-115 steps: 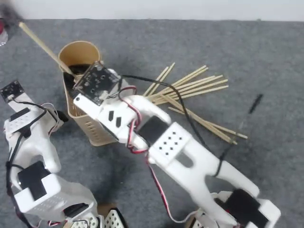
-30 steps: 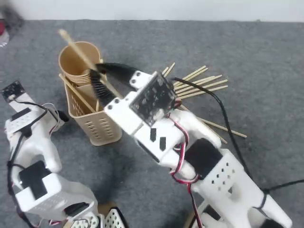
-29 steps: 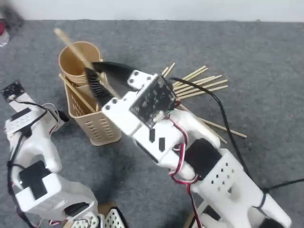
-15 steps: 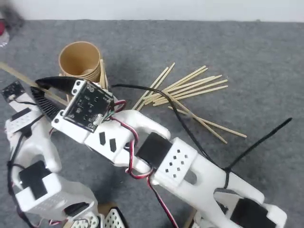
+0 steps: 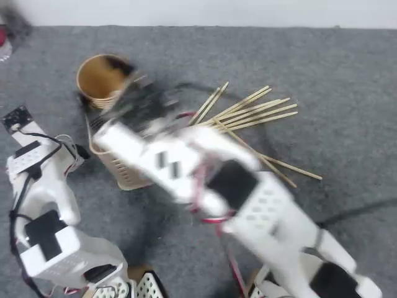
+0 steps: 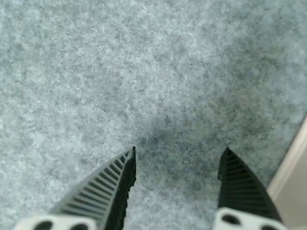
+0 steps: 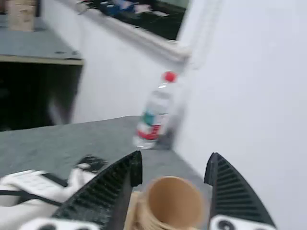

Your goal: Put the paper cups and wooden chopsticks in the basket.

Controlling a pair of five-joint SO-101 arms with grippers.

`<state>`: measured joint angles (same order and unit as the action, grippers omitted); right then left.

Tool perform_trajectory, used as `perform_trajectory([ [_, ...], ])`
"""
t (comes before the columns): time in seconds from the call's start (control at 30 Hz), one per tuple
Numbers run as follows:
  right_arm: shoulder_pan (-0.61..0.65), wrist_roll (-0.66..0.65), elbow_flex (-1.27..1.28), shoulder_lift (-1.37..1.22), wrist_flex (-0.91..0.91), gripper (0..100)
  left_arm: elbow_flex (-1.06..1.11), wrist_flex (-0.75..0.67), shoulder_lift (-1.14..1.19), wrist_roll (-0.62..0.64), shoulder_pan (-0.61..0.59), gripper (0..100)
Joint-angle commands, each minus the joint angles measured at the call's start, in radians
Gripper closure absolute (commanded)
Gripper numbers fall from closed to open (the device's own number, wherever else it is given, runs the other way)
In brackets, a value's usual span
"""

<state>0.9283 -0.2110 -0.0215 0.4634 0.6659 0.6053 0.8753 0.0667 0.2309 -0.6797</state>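
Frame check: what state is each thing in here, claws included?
Paper cups: nested, upright.
Basket: upright.
Wooden chopsticks: loose pile, lying on carpet.
Left claw: open, empty, over carpet.
Right claw: open, empty.
Bottle: upright, capped.

Soft, even light is falling from overhead onto the grey carpet (image 5: 347,74), and the right arm (image 5: 260,205) is throwing a faint shadow beside the basket (image 5: 127,177). A dim shadow patch is lying between the parted fingers (image 6: 110,187) of the left gripper (image 6: 178,152), while the white wall (image 7: 259,72) is glowing brightly.
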Motion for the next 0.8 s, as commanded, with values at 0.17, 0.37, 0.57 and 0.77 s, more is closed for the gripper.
perform_trajectory([
  [0.17,-0.443,-0.02,0.032,0.153,0.452,78.6,-0.01,0.006,-0.032,-0.008,-0.005,74],
  [0.37,-0.607,-0.224,0.382,0.059,0.432,78.6,-0.01,0.008,-0.032,-0.008,-0.005,74],
  [0.57,-0.657,-0.393,0.612,-0.148,0.24,81.8,-0.01,0.006,-0.032,-0.008,-0.005,74],
  [0.77,-0.638,-0.419,0.549,-0.344,0.157,87.4,-0.01,0.006,-0.032,-0.008,-0.005,74],
])
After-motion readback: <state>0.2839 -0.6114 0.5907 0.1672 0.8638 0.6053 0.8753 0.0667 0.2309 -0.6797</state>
